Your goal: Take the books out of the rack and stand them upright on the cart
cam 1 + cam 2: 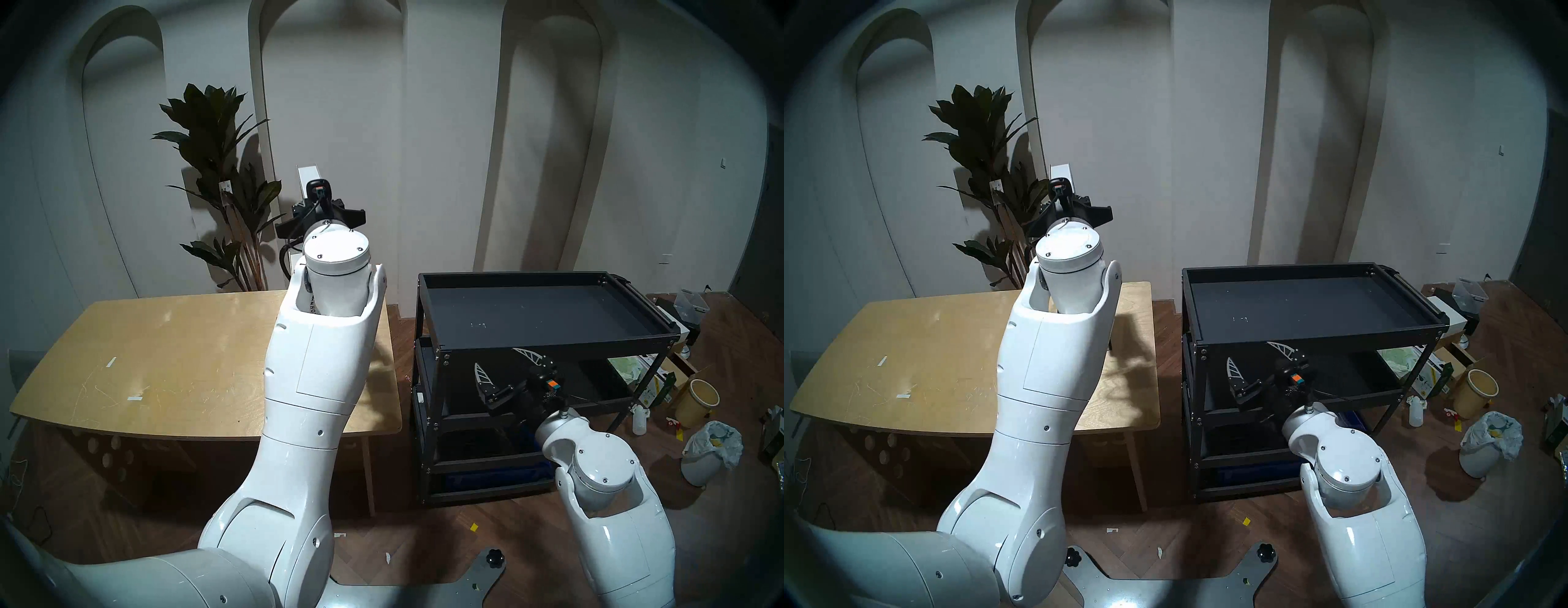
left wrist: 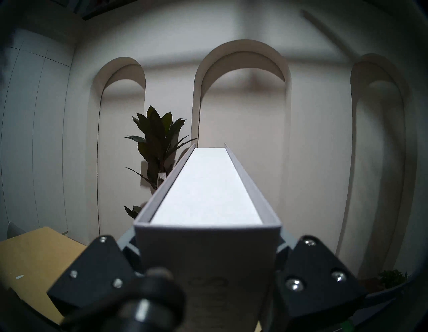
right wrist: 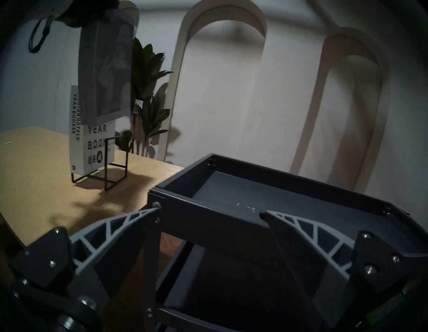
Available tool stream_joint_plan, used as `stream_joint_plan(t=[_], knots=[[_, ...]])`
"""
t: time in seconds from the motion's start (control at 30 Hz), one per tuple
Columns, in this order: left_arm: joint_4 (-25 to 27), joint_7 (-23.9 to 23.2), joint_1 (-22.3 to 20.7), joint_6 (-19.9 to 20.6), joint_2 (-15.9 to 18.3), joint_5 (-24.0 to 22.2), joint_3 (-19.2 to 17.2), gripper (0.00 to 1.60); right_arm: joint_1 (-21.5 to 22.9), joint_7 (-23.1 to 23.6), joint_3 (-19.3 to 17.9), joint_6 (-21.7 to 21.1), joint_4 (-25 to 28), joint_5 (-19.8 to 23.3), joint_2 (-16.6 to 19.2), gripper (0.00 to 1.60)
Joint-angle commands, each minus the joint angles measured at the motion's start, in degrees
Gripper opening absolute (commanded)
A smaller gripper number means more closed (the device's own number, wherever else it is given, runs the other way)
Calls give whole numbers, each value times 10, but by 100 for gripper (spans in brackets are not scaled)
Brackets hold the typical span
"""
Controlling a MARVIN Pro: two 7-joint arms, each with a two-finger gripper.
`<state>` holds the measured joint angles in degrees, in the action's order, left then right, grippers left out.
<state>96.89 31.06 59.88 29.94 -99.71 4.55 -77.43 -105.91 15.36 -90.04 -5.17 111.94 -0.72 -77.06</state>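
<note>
In the head stereo left view, the left gripper (image 1: 321,214) sits just above centre, clamped on the taller book (image 1: 308,178), of which only a pale top sliver shows above the wrist. The wooden table (image 1: 148,369) fills the left middle. The cart (image 1: 547,316) stands at right of centre with its top tray bare. The right gripper (image 1: 507,365) hovers before the cart's front edge, its jaws spread wide and holding nothing.

The head stereo right view shows the same layout, shifted slightly leftward: left gripper (image 1: 1069,210), cart (image 1: 1310,305), right gripper (image 1: 1259,361).

In the left wrist view, the taller book (image 2: 208,192) fills the centre, its white page edge running away from the camera, gripped at the lower frame between the fingers (image 2: 92,273).

In the right wrist view, the taller book (image 3: 106,69) hangs at upper left, clear above the rack (image 3: 108,162). The shorter book (image 3: 92,143) stands upright in the rack on the table (image 3: 39,180). The cart (image 3: 254,201) lies at lower right, and the fingers (image 3: 111,229) are wide apart.
</note>
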Motion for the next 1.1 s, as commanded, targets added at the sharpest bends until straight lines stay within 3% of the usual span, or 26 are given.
stream_joint_plan(t=[0.0,0.27,0.43,0.67,1.07], knots=[[73,1,-7,42,-20,5,30,0,62,6,38,25,1,-4,-14,160],[98,2,0,117,-38,-3,59,0,102,12,71,47,-6,9,-41,160],[89,6,-7,140,-51,0,79,0,119,12,95,55,-15,21,-62,160],[52,21,-23,127,-65,11,104,0,127,8,119,61,-25,34,-85,160],[19,58,-37,106,-95,19,134,0,164,-29,128,94,-70,53,-127,160]])
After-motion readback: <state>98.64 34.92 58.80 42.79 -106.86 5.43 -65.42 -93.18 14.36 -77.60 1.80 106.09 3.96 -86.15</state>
